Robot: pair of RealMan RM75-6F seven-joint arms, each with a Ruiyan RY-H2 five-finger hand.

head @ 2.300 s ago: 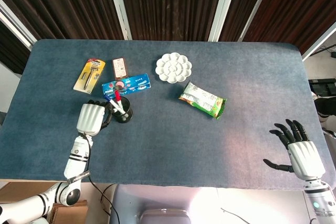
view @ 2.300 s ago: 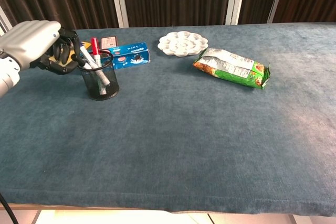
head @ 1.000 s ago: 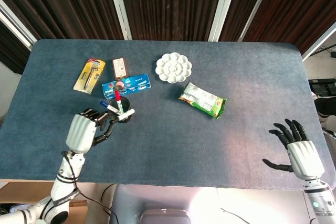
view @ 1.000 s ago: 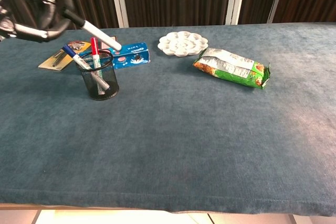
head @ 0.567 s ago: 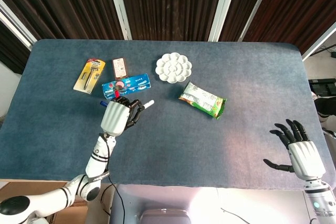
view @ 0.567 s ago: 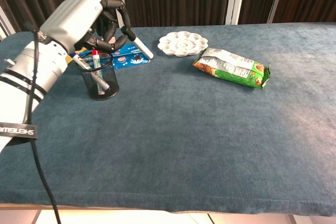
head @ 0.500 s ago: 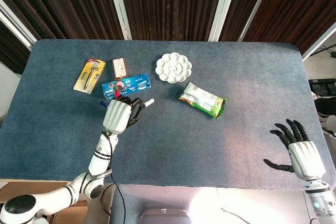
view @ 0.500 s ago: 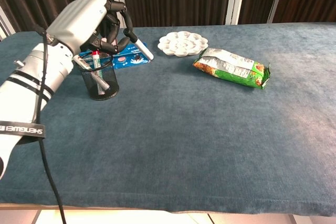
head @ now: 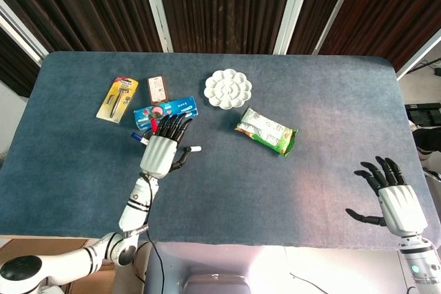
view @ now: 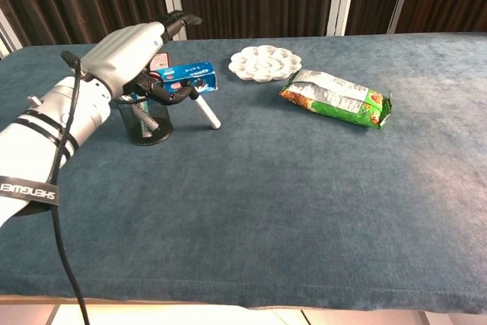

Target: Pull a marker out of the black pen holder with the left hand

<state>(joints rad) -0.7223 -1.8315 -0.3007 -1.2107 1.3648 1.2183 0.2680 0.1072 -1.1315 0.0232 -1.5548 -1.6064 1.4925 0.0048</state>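
My left hand [head: 164, 146] hovers over the black mesh pen holder [view: 146, 121], fingers stretched out and apart toward the back of the table. A white marker [view: 206, 112] slants down from under the thumb, its tip near the cloth just right of the holder; no finger wraps it. In the head view only the marker's white end [head: 194, 148] pokes out beside the hand. A red marker [head: 154, 127] and a blue one [head: 140, 138] still stick out of the holder, which the hand hides from above. My right hand [head: 393, 196] rests open at the near right, holding nothing.
A blue box [head: 167, 110] lies just behind the holder, with a razor pack [head: 117, 98] and a small card [head: 157, 88] further back left. A white palette [head: 228, 89] and a green snack bag [head: 266, 131] sit mid-table.
The left hand drew the white marker from the holder, carried it right in curled fingers, then straightened its fingers; the marker dropped to a slant by the thumb. The right hand stayed still.
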